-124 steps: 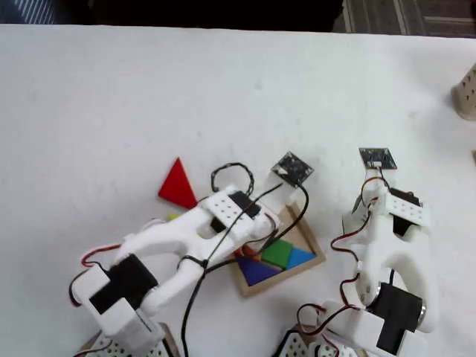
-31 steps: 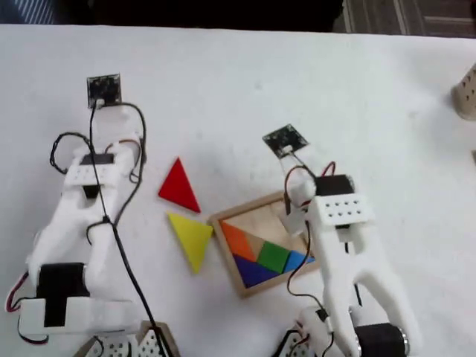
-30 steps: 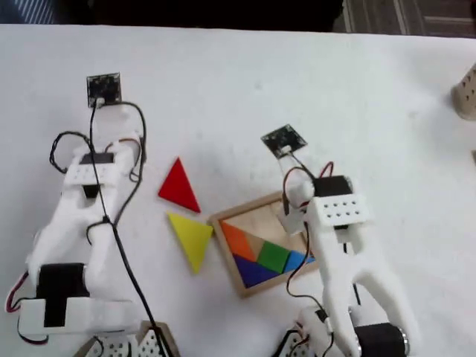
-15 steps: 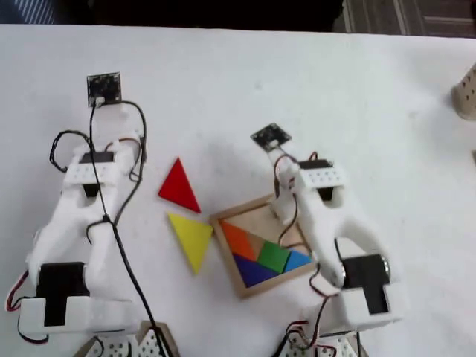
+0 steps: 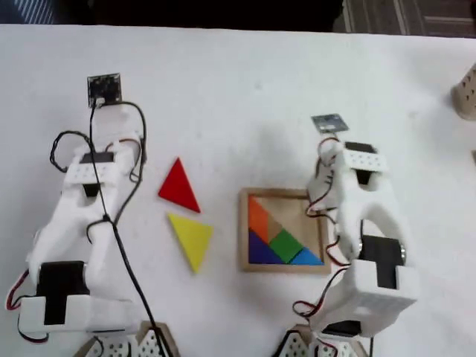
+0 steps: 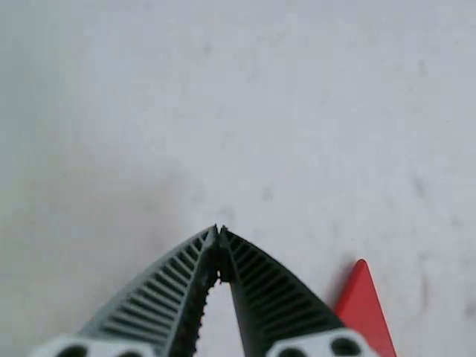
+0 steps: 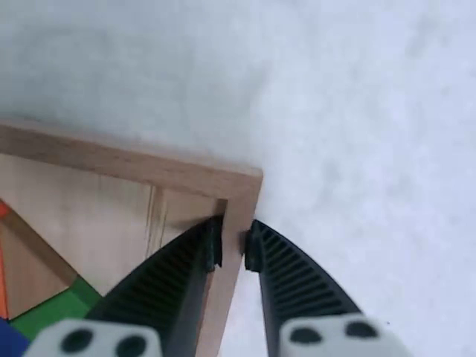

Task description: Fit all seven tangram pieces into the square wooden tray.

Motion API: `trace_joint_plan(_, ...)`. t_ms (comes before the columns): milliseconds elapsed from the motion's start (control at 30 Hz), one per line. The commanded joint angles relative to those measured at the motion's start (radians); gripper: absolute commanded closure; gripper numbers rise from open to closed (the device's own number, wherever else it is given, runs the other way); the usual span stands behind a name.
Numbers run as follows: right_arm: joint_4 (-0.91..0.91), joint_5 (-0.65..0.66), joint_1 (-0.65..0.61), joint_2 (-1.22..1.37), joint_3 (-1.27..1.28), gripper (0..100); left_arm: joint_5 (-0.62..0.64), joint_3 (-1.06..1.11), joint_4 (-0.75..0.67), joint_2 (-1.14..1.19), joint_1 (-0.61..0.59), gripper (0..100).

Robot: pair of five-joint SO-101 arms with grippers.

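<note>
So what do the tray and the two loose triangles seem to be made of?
Tray: pale unpainted wood, matte; faint grain shows on its rim and floor. Red triangle and yellow triangle: flat, evenly coloured, no grain visible; probably painted wood, though plastic cannot be ruled out.

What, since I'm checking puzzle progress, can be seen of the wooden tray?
The tray is square, of light wood with a raised rim, lying flat on the white table. Inside lie coloured pieces, orange, brown, blue, green and light blue, filling part of its floor; the rest looks like bare wood. The right gripper pinches its rim beside a corner, one finger inside, one outside.
</note>
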Motion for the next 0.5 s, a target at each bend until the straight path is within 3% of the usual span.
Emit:
trace_joint_plan(0, 0.045, 0.003, 0.07, -0.007, -0.037, 96.0, -0.009, -0.055, -0.005, -0.007, -0.007, 98)
trace_joint_plan(100, 0.107, 0.049, 0.05, -0.007, -0.04, 93.3, -0.009, -0.055, -0.005, -0.007, -0.005, 98)
trace_joint_plan(300, 0.148, 0.094, -0.012, -0.035, -0.044, 76.9, -0.009, -0.055, -0.005, -0.007, -0.01, 98)
trace_joint_plan(467, 0.171, 0.095, -0.005, -0.128, -0.075, 75.5, -0.009, -0.069, 0.0, -0.004, -0.015, 98)
